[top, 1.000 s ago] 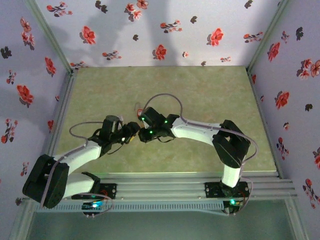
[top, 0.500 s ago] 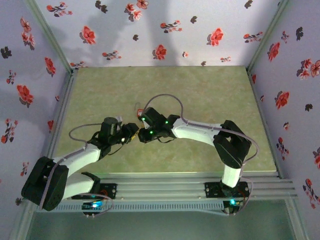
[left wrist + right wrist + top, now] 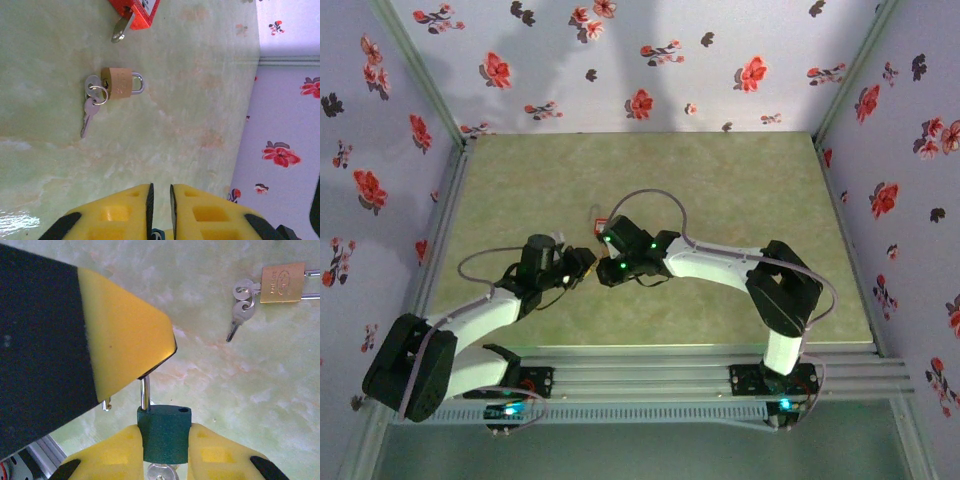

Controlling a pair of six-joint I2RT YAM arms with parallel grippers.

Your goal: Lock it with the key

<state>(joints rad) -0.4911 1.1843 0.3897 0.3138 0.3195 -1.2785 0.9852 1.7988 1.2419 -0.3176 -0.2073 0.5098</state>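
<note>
The left gripper [image 3: 160, 192] is being closed, its fingers now drawn almost together over the open shackle [image 3: 144, 392]; whether the shackle is pinched cannot be told. The padlock [image 3: 164, 440] is being clamped between the right gripper's [image 3: 165, 427] fingers, so the shackle is probably being readied for pressing home.

Pale green marbled tabletop [image 3: 720, 190], lilac walls [image 3: 620, 70] with red flowers

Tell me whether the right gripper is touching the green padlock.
Touching. The right wrist view shows the right gripper clamping the green padlock between its fingers.
</note>
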